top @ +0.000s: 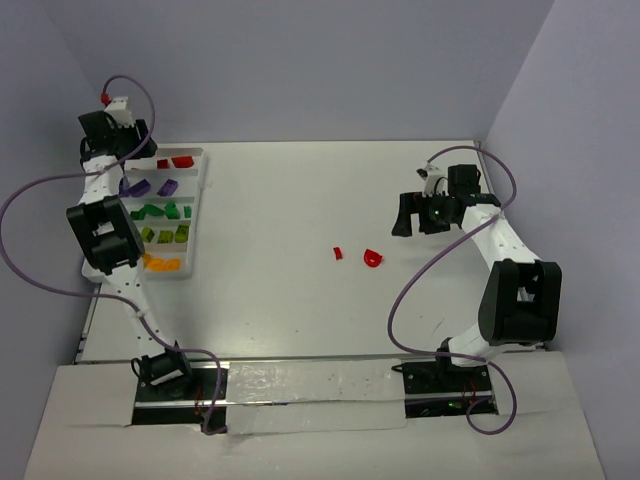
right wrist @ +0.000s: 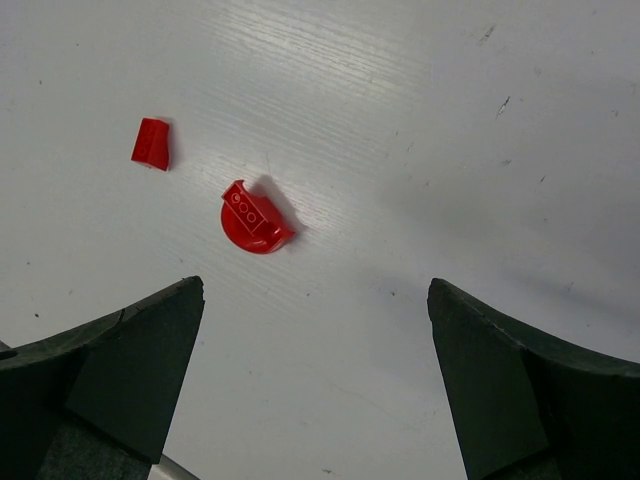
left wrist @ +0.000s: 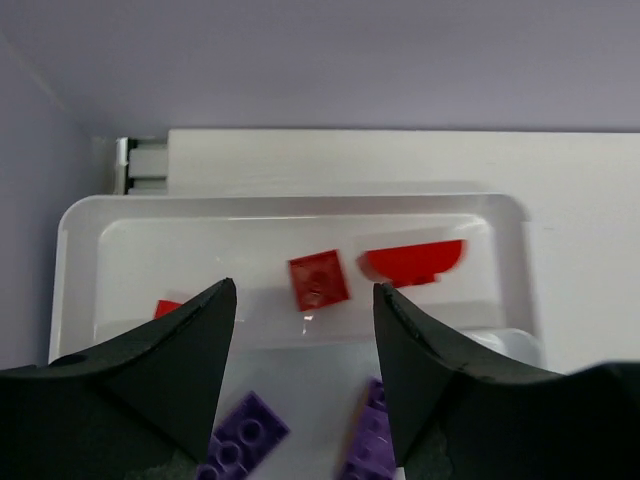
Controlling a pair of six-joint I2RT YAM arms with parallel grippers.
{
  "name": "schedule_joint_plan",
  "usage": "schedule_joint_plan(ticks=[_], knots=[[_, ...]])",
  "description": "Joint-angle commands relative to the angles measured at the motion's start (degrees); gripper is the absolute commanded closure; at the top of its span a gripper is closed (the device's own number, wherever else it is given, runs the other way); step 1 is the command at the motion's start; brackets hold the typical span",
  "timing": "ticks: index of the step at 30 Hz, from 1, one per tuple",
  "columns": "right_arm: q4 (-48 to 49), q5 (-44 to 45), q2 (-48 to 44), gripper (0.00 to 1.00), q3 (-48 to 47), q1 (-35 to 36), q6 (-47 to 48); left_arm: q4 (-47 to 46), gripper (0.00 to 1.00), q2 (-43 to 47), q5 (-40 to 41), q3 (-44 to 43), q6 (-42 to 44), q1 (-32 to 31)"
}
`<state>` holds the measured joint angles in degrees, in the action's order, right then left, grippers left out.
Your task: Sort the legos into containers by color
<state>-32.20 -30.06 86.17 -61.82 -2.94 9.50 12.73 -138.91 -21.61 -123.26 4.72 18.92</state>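
Observation:
The white tray (top: 195,200) of containers lies at the far left, with red (top: 172,161), purple (top: 150,186), green (top: 162,211), lime (top: 165,236) and orange legos (top: 160,264) each in their own row. My left gripper (top: 138,145) hovers open over the red compartment (left wrist: 130,250). Below its empty jaws lie a square red plate (left wrist: 318,279) and a half-round red piece (left wrist: 412,262). Two red legos remain on the table: a half-round one (right wrist: 255,220) and a small slope (right wrist: 152,143). My right gripper (right wrist: 315,284) hangs open just to their right.
Purple bricks (left wrist: 245,435) lie in the compartment nearer the left fingers. A third red piece (left wrist: 167,308) peeks out from behind the left finger. The back wall stands close behind the tray. Purple cables loop beside both arms.

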Motion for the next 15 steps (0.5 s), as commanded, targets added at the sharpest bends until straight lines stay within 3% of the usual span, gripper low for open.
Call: schedule_joint_plan(ticks=[1, 4, 6, 8, 11, 15], knots=[[0.9, -0.7, -0.7, 0.00, -2.6, 0.5, -1.0, -0.5, 0.34, 16.9, -7.0, 4.0, 0.4, -4.7], [1.0, 0.2, -1.7, 0.00, -2.7, 0.5, -1.2, -2.2, 0.36, 28.1, -7.7, 19.5, -1.4, -11.8], [1.3, 0.9, -2.5, 0.00, -2.2, 0.5, -1.2, -3.3, 0.36, 32.8, -4.1, 31.1, -1.5, -16.6], [1.3, 1.2, -2.9, 0.00, -2.0, 0.5, -1.1, -4.4, 0.36, 36.7, -1.9, 37.5, -1.7, -22.2], [1.1, 2.1, -3.6, 0.00, -1.4, 0.5, -0.8, -5.6, 0.37, 42.2, 2.9, 47.8, -6.0, -37.0], [1.0, 3.0, -4.1, 0.00, -1.1, 0.4, -0.4, -6.0, 0.35, 42.5, 8.0, 53.0, -11.1, -47.6]])
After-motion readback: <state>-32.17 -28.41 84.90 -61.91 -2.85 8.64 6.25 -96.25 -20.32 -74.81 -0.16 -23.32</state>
